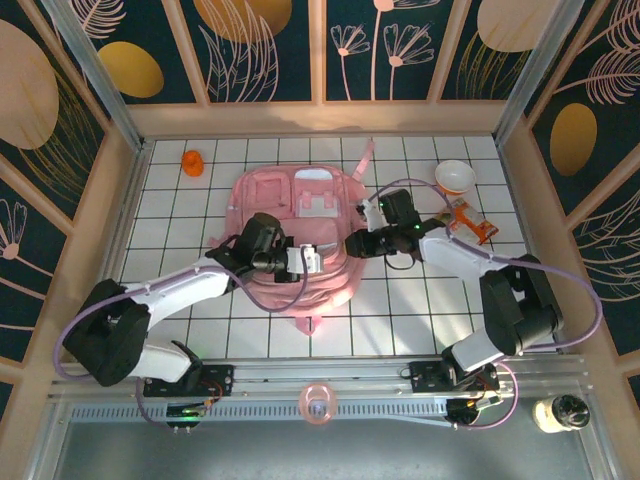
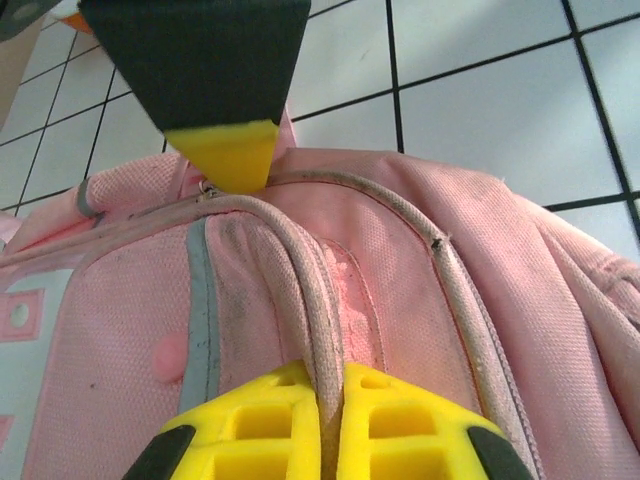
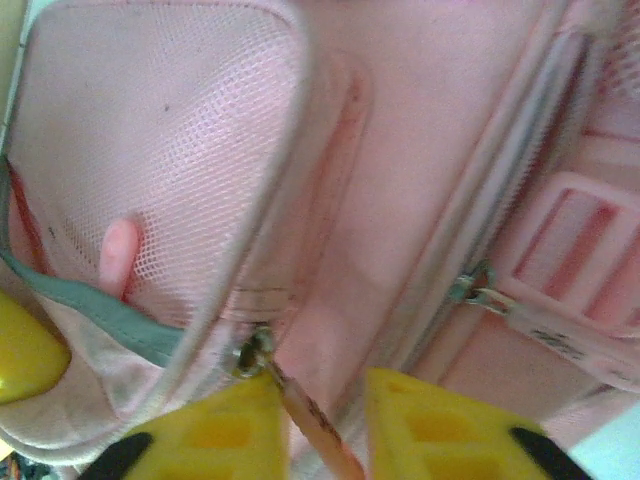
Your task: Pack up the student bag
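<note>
Top external view: the bag (image 1: 262,195) is seen lying flat in the middle of the tiled counter (image 1: 180,235), front pockets turned up. The left claw (image 1: 303,260) is set on its middle, and the right claw (image 1: 352,243) on its right side. A small orange thing (image 1: 192,162) is placed at the far left, well apart from the bag. A white bowl (image 1: 455,177) and an orange packet (image 1: 472,222) are found at the far right, and a pink tape roll (image 1: 317,404) at the counter's near edge. In the left wrist view, the left claw is seen clamped together on a pale piping (image 2: 312,300) of the bag. In the right wrist view, the right claw is seen apart, with a zip pull (image 3: 300,408) lying between the pads and touching the left one.
</note>
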`<state>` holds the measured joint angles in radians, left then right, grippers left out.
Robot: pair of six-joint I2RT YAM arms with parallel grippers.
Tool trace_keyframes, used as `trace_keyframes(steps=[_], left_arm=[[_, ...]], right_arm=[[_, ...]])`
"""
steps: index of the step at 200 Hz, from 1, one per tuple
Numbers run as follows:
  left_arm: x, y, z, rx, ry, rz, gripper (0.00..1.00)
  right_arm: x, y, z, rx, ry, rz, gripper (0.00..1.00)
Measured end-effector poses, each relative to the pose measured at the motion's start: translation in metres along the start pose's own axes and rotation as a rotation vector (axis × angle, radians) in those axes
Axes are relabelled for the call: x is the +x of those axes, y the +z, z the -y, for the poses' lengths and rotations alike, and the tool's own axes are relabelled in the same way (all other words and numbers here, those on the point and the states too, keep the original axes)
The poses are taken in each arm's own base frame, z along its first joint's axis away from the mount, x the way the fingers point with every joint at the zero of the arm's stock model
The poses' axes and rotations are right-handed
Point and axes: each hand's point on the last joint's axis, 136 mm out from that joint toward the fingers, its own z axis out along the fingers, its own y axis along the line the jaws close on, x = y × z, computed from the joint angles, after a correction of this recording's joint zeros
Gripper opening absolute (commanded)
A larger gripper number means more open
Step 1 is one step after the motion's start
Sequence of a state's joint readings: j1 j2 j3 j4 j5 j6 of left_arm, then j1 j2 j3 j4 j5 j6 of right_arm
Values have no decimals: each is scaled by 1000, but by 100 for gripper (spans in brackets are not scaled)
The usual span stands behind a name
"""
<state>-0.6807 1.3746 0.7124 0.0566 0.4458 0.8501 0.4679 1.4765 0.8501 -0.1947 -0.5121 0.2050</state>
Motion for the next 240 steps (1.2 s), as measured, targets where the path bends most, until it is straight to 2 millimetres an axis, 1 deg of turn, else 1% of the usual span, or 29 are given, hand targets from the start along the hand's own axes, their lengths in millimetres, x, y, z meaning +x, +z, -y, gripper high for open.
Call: trace_keyframes(steps=[14, 25, 37, 46, 62, 73, 81, 95, 113, 134, 146, 164, 191, 240], left_arm=[[-5, -6, 8, 16, -29, 28, 0], [-8, -11, 18, 41, -62, 53, 0], [-12, -17, 28, 63, -96, 86, 0], [-15, -22, 33, 72, -113, 110, 0], [-18, -33, 37, 76, -147, 154, 0], [-17, -39, 38, 75, -174, 180, 0], [-17, -43, 37, 71, -190, 199, 0], [-18, -50, 34, 54, -207, 235, 0], [-19, -56, 32, 34, -223, 267, 0], [-20, -59, 31, 26, -236, 290, 0], [-21, -60, 31, 22, -238, 297, 0], [-22, -60, 30, 20, -237, 302, 0], [-21, -60, 31, 21, -239, 300, 0], [-19, -60, 33, 29, -239, 292, 0]], right_arm=[[1, -14, 5, 22, -22, 65, 38], [-2, -33, 13, 57, -46, 159, 41], [-6, -56, 15, 80, -80, 267, 42], [-9, -73, 8, 77, -131, 345, 46], [-19, -97, -9, 60, -248, 462, 48], [-25, -107, -19, 52, -322, 510, 49], [-27, -110, -24, 47, -379, 521, 50], [-23, -106, -28, 35, -473, 495, 51], [-10, -93, -30, 9, -599, 419, 51], [10, -72, -33, -34, -746, 314, 51], [23, -58, -39, -72, -819, 254, 51], [34, -41, -46, -121, -896, 186, 51], [39, -25, -54, -176, -960, 142, 51], [39, -18, -60, -236, -987, 125, 51]])
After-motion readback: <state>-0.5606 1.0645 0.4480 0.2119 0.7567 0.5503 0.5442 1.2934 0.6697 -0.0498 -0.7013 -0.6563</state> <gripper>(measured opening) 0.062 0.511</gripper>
